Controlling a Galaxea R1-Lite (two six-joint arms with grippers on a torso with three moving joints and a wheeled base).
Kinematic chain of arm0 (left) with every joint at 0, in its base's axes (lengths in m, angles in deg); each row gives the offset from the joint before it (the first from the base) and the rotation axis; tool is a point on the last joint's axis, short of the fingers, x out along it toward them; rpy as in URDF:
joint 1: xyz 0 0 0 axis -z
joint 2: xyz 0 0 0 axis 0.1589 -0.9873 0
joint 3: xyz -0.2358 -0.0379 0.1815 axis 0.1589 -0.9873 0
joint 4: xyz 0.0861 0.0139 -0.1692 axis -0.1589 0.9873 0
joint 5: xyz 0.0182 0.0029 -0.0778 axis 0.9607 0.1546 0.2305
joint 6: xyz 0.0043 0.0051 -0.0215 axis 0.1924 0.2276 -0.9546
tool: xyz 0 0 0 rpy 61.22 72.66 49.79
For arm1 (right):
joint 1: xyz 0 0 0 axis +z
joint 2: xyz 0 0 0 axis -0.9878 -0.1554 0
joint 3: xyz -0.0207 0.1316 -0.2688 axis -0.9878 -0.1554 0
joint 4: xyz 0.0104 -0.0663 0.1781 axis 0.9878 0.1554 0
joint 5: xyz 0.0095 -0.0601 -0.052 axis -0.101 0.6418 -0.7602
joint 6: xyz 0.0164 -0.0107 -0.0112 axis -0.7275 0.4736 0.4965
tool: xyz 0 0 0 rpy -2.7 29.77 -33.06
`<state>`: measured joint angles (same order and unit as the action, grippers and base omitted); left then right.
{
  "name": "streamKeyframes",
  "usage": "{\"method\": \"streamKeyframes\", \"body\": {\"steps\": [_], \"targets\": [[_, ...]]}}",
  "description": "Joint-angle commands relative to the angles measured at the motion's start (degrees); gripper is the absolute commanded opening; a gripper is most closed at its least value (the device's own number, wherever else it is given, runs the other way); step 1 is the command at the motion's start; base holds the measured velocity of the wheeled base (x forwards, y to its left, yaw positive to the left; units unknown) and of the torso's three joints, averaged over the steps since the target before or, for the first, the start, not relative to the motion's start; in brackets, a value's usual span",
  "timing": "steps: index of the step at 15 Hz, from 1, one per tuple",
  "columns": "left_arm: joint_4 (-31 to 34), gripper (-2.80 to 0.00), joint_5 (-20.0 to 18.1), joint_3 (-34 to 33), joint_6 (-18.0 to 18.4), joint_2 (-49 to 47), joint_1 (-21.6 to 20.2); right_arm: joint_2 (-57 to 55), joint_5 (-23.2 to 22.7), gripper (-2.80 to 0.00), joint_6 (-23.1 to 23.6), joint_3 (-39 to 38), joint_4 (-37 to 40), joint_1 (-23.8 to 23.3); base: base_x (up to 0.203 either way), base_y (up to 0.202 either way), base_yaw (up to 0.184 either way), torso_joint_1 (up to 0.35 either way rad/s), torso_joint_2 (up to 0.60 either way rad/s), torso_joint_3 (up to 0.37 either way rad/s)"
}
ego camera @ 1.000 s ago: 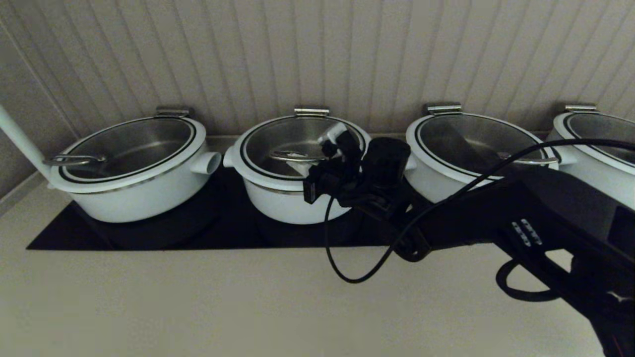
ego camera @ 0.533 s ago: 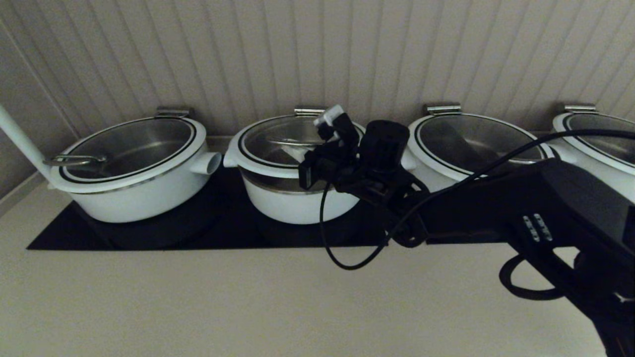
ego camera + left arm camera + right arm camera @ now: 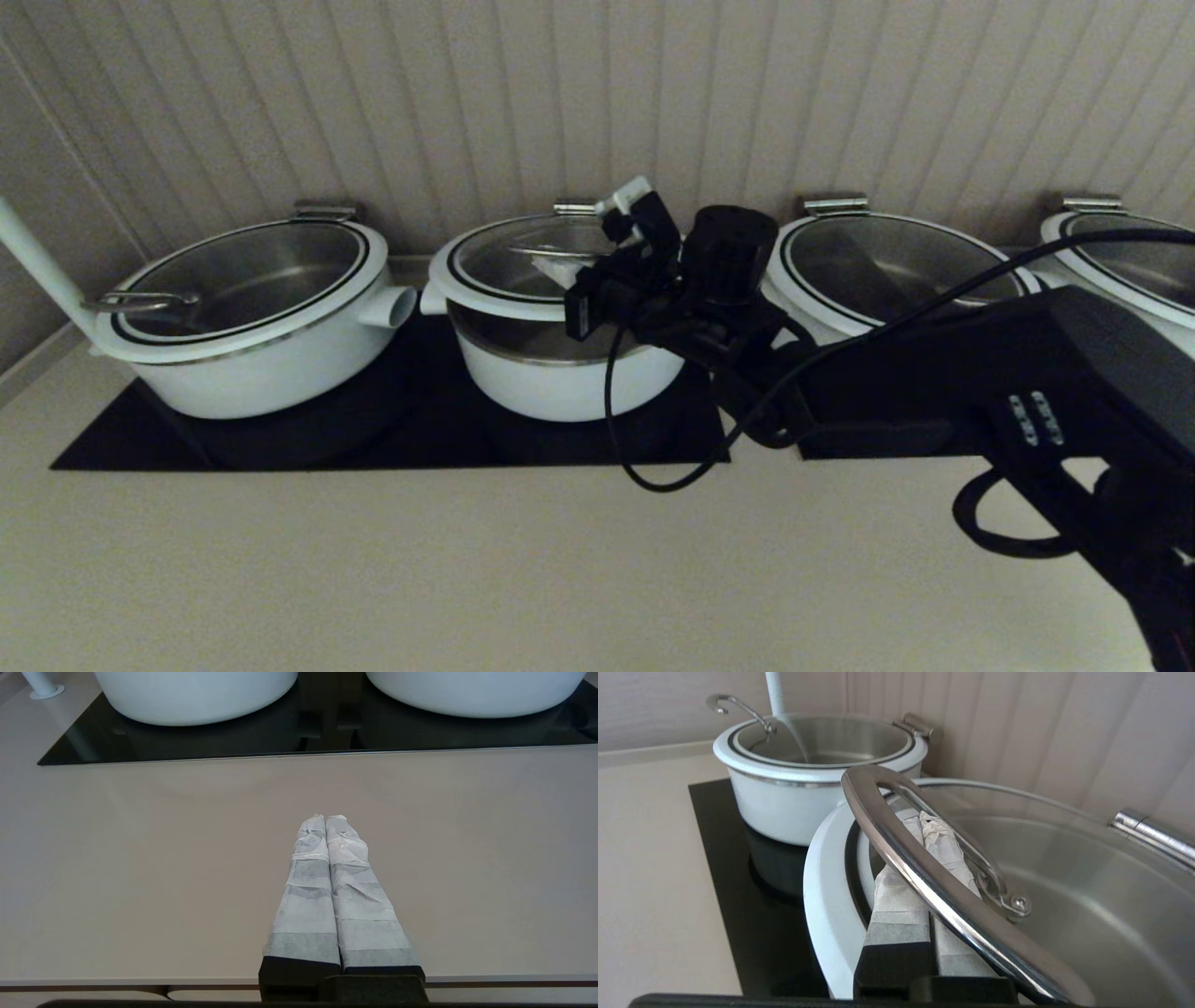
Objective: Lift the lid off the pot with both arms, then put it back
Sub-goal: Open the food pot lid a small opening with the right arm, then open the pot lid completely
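The lid [image 3: 485, 289] hangs a little above the pot [image 3: 560, 385], and a band of the pot's steel inside shows between them. My right gripper [image 3: 563, 271] reaches in from the right. Its fingers are pressed together and passed under the curved steel handle [image 3: 896, 844], so the bar rests across the padded fingers [image 3: 896, 891]. The right gripper [image 3: 920, 819] is shut, and the lid's white rim [image 3: 822, 896] lies just past it. My left gripper [image 3: 325, 819] is shut with nothing in it. It is low over the beige counter, short of the cooktop, and out of the head view.
A black cooktop [image 3: 140, 439] carries wider white pots at the left [image 3: 252, 364], the right [image 3: 822, 327] and the far right [image 3: 1111, 280], each with a glass lid. A white pole [image 3: 28, 261] stands far left. Panelled wall runs behind. Bare beige counter [image 3: 373, 560] lies in front.
My right gripper has risen with the lid hooked on its fingers. The lid came off the pot's rim and now hangs higher, with a widening gap below it.
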<state>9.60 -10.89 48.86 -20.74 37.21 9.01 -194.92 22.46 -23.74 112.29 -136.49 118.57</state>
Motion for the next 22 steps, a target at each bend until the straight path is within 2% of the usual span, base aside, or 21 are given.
{"method": "streamKeyframes", "body": {"steps": [1, 6, 14, 22], "targets": [[0.0, -2.80, 0.0, 0.0, 0.0, 0.0, 0.0, 1.8, -0.2, -2.80, 0.1, 0.1, 2.2, 0.0, 0.000, 0.000, 0.000, 0.000, 0.00, 0.000], [0.0, -2.80, 0.0, 0.0, 0.0, 0.0, 0.0, 3.9, -0.3, -2.80, 0.1, 0.9, 8.1, -0.8, 0.000, 0.000, 0.000, 0.000, 0.00, 0.000], [0.0, -2.80, 0.0, 0.0, 0.0, 0.0, 0.0, 3.7, -1.1, -2.80, -0.1, 9.2, 18.0, -2.8, 0.000, 0.000, 0.000, 0.000, 0.00, 0.000], [0.0, -2.80, 0.0, 0.0, 0.0, 0.0, 0.0, 3.0, -2.5, -2.80, -0.1, 11.4, 19.1, -3.2, 0.000, 0.000, 0.000, 0.000, 0.00, 0.000]]}}
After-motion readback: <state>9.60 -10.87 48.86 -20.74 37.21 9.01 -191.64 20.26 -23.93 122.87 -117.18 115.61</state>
